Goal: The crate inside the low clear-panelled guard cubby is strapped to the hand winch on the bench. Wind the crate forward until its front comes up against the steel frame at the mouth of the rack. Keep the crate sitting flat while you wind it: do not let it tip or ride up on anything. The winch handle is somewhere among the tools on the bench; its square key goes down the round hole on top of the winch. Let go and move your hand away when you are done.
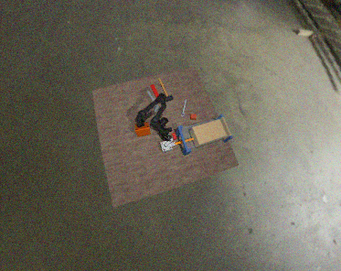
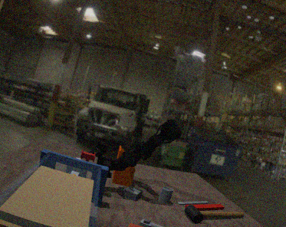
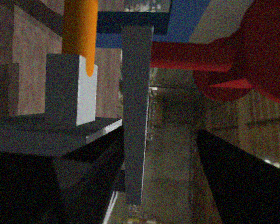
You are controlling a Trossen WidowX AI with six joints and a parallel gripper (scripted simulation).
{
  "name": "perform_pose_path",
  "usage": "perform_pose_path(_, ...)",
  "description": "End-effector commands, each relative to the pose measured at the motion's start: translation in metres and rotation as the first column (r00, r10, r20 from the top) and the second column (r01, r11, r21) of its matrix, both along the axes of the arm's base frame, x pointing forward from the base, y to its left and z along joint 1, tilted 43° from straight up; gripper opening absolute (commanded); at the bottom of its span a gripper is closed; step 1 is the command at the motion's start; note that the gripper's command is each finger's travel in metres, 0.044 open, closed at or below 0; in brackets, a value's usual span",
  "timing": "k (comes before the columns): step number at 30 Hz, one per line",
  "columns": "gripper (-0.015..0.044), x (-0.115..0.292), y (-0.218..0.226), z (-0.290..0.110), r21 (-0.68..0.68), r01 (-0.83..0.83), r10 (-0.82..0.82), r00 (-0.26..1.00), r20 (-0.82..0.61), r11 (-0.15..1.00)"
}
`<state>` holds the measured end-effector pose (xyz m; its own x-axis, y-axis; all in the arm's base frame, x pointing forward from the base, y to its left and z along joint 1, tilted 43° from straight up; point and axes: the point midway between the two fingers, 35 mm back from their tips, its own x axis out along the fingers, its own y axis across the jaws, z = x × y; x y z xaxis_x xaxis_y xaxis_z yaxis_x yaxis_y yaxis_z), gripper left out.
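The pincer (image 3: 160, 135) hangs low over the winch (image 1: 167, 146), near the middle of the tabletop (image 1: 127, 183). It is about half open and grips nothing. In the wrist view a grey upright bar (image 3: 136, 115) stands in the gap, close against the left finger, with open air on its right. I cannot tell whether this bar belongs to the handle or to the winch.

The red handle (image 3: 226, 55) with its round knob lies just beyond the right finger. In the top view a red spot sits at the winch. Whether the square key is down the hole cannot be made out. The half-wide opening seems chosen to straddle a slim part before closing on it.

The orange strap (image 1: 186, 141) runs taut from the winch to the right, through the blue frame (image 1: 184, 139), so that turning pulls straight along the floor of the cubby and does not lift the load. The crate (image 1: 209, 131) lies flat behind the frame, its tan top level in the exterior view. A narrow grey strip seems to part its front from the frame, so I judge the winding unfinished.

A hammer (image 2: 206, 212) lies far from the winch, out of the way.
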<state>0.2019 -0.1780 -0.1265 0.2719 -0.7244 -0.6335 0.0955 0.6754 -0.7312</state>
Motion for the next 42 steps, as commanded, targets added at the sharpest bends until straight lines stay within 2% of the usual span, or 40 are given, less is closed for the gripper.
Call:
perform_pose_path(1,0.0240,-0.0006,-0.0007,0.0002,-0.004,0.007,-0.007,1.000,0.002,1.000)
perform_pose_path(42,0.0240,0.0016,-0.0049,0.0062,-0.001,0.000,0.000,1.000,0.000,1.000)
